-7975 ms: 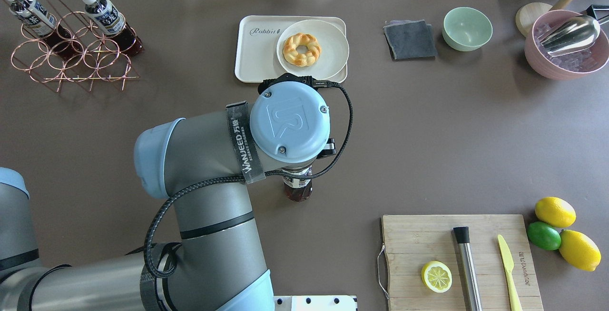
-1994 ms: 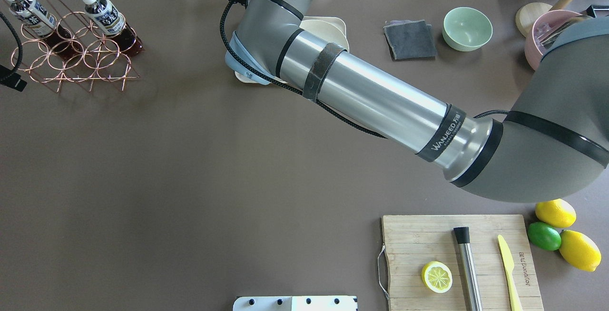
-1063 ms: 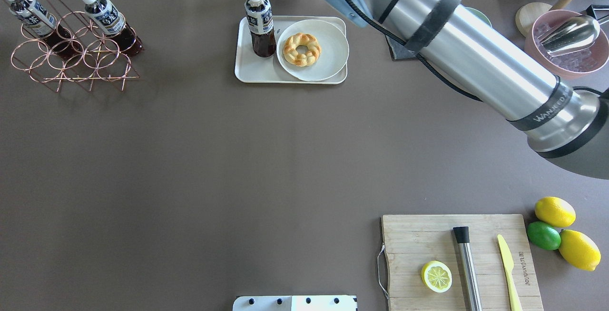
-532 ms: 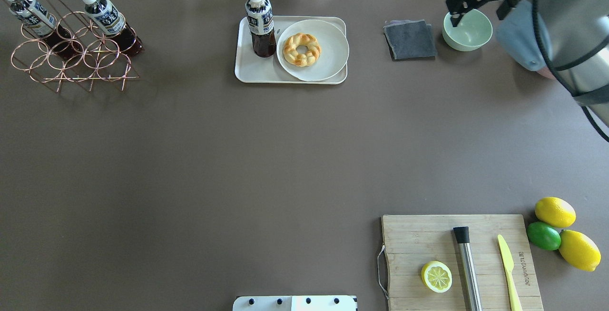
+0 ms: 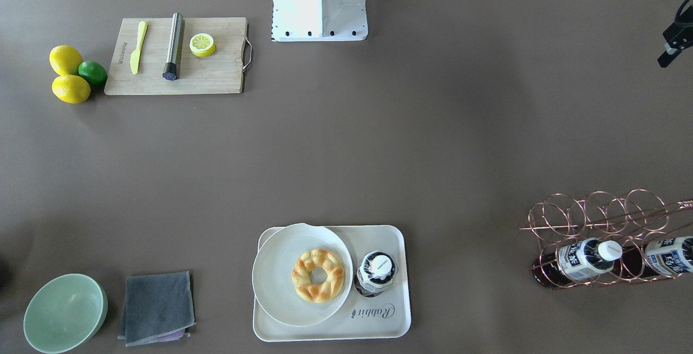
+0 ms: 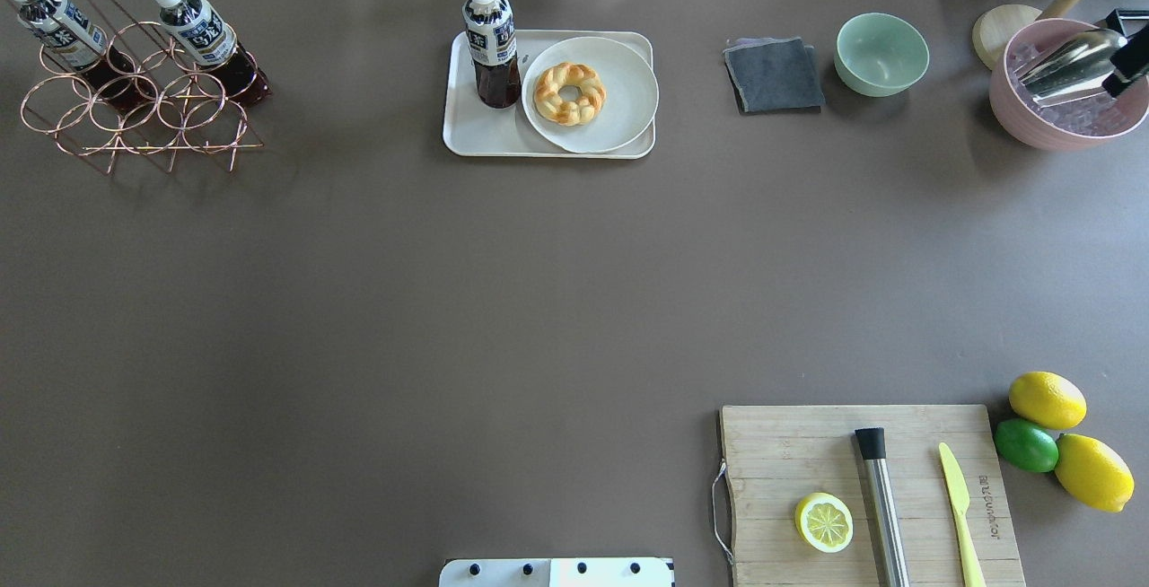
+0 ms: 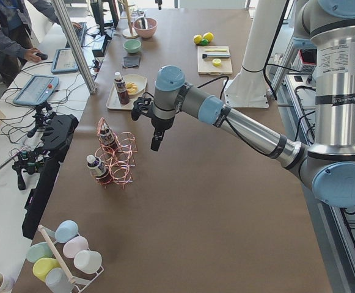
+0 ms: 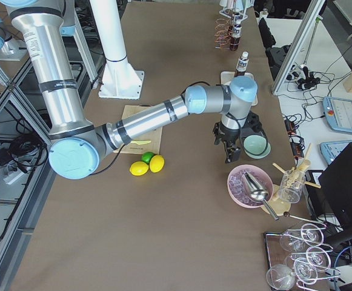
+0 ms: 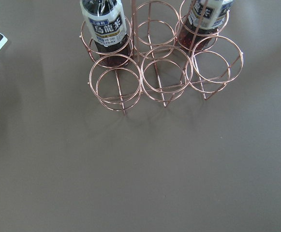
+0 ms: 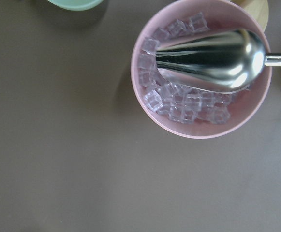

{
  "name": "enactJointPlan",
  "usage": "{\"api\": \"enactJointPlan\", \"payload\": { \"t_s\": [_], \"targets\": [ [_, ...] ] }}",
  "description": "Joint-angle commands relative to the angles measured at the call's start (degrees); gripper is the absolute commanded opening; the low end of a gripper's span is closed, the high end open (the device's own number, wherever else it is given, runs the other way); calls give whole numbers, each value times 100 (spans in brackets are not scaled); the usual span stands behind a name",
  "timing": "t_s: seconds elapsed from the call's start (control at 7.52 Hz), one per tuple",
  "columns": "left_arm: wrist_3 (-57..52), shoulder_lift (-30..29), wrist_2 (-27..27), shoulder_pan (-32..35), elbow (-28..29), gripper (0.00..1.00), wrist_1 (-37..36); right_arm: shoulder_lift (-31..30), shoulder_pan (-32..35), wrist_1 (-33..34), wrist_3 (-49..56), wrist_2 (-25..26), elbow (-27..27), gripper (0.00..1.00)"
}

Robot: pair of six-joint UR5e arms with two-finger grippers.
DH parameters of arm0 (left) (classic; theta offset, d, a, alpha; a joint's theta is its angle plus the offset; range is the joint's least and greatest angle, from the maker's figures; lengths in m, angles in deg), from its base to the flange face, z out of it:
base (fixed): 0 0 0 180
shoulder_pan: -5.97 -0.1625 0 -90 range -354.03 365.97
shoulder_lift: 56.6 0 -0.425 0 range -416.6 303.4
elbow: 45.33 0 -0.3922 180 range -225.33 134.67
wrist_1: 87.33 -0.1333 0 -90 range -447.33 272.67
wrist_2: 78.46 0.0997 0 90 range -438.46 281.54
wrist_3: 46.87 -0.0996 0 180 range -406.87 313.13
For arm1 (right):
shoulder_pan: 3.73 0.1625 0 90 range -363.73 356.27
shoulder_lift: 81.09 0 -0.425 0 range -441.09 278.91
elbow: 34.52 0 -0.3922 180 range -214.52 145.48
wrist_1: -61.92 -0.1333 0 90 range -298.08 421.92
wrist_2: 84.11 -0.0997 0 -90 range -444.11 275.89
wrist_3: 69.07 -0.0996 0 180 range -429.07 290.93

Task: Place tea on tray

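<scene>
The tea bottle (image 6: 490, 39) stands upright on the left part of the cream tray (image 6: 476, 134), beside the round plate; from the front view it is seen cap-on (image 5: 378, 271) on the tray (image 5: 390, 321). No gripper touches it. Two more tea bottles (image 6: 202, 30) stand in the copper rack (image 6: 144, 111). My left gripper (image 7: 155, 144) hangs above the table near the rack. My right gripper (image 8: 229, 157) hovers by the pink bowl (image 10: 200, 72). Both grippers are open.
A doughnut (image 6: 568, 93) sits on the plate (image 6: 619, 116). A grey cloth (image 6: 774, 75), a green bowl (image 6: 881, 53) and the pink bowl of ice with a metal scoop (image 6: 1073, 66) stand at the back right. A cutting board (image 6: 808, 452) and lemons (image 6: 1047, 399) are front right.
The right arm has swung from the tray to the far right, over the pink bowl. The tea bottle stays standing on the tray. Earlier the left gripper held it mid-table.
</scene>
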Motion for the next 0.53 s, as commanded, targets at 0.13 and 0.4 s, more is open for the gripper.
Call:
{"api": "enactJointPlan", "payload": {
  "t_s": [0.13, 0.4],
  "targets": [
    [-815, 370, 1, 93, 385, 96, 0, -1012, 906, -1039, 1069, -142, -608, 100],
    [-1441, 397, 1, 445, 782, 96, 0, -978, 959, -1049, 1034, -134, -617, 100]
  ]
}}
